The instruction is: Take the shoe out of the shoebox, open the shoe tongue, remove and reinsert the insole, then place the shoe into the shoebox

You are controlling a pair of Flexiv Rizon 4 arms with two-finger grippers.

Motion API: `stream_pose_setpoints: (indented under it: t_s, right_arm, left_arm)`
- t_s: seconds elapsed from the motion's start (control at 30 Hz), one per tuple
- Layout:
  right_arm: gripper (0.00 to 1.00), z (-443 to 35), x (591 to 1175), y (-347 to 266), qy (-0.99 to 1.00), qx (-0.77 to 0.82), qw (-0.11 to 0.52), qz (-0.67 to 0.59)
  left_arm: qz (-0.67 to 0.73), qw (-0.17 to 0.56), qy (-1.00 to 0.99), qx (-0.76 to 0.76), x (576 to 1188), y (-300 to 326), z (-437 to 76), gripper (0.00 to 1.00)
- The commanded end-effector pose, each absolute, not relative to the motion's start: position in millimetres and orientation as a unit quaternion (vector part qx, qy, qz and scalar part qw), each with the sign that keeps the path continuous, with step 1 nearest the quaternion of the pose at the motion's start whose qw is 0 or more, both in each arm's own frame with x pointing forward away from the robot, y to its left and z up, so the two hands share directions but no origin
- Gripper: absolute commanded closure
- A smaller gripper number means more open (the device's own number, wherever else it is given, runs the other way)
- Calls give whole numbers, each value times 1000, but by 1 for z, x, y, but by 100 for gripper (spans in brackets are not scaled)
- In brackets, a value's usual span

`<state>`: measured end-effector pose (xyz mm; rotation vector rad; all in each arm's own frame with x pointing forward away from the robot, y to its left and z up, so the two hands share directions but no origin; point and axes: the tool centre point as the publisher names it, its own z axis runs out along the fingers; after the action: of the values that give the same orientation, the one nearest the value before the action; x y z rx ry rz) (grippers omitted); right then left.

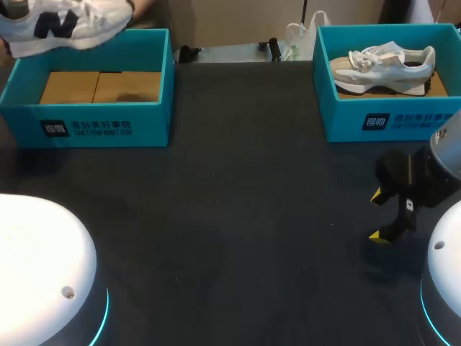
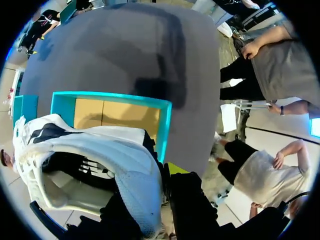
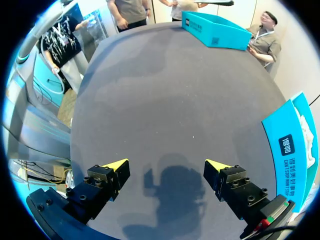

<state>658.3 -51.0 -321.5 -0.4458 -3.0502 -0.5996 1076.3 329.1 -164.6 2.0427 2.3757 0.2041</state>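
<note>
Left gripper (image 2: pixel 150 192) clamped on white sneaker (image 2: pixel 90 150), lifted above open teal shoebox (image 2: pixel 162 125), right gripper (image 3: pixel 167 167) with fingers apart, low over dark table (image 3: pixel 165 90), second sneaker (image 1: pixel 389 65) lying in other shoebox (image 1: pixel 346 108)

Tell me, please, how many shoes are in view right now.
2. One white shoe is up in the air above the left shoebox; the other shoe lies inside the right shoebox.

My right arm's black, yellow-tipped gripper (image 1: pixel 377 216) hangs low, fingers spread wide apart. My left arm's matching gripper (image 2: pixel 159 184) clamps the heel of a white mesh sneaker (image 2: pixel 95 150).
</note>
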Motion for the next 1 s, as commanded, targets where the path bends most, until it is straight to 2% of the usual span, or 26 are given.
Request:
stream_pose_setpoints:
  t_s: [0.03,0.43,1.0]
  right_arm:
    - [0,-321,657,-51,-971,-143,-1,-190]
    - [0,-321,657,-51,-971,-143,-1,-190]
    - [0,-321,657,-51,-971,-143,-1,-190]
  left_arm:
    - [70,5,758,649,1073,327,-162,100]
    - [90,6,735,672,1086,324,-180,100]
    - [95,-37,739,666,1089,320,-228,100]
